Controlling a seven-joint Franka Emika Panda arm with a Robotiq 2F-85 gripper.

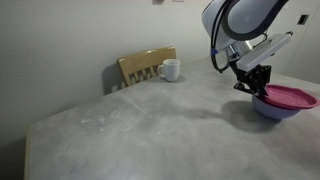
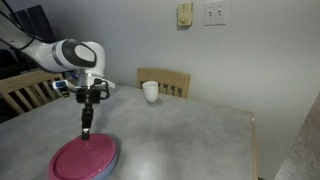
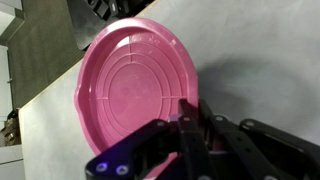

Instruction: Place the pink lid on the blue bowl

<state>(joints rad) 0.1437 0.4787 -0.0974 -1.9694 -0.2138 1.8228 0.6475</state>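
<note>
The pink lid [image 1: 291, 97] lies flat on top of the blue bowl [image 1: 268, 110] at the table's edge. It also shows in the exterior view [image 2: 84, 159] and fills the wrist view [image 3: 130, 80], where it hides the bowl. My gripper [image 1: 254, 88] points down at a slant at the lid's rim. In the wrist view the gripper's [image 3: 186, 108] two fingers are closed together, one over the pink rim and one just outside it, pinching the lid's edge. In the exterior view the gripper's [image 2: 86, 131] tips sit at the lid's far edge.
A white mug [image 1: 170, 70] stands at the far side of the grey table [image 1: 150, 125], in front of a wooden chair back [image 1: 145, 65]. The mug [image 2: 150, 91] and another chair [image 2: 25, 90] also show. The bowl sits close to the table's edge.
</note>
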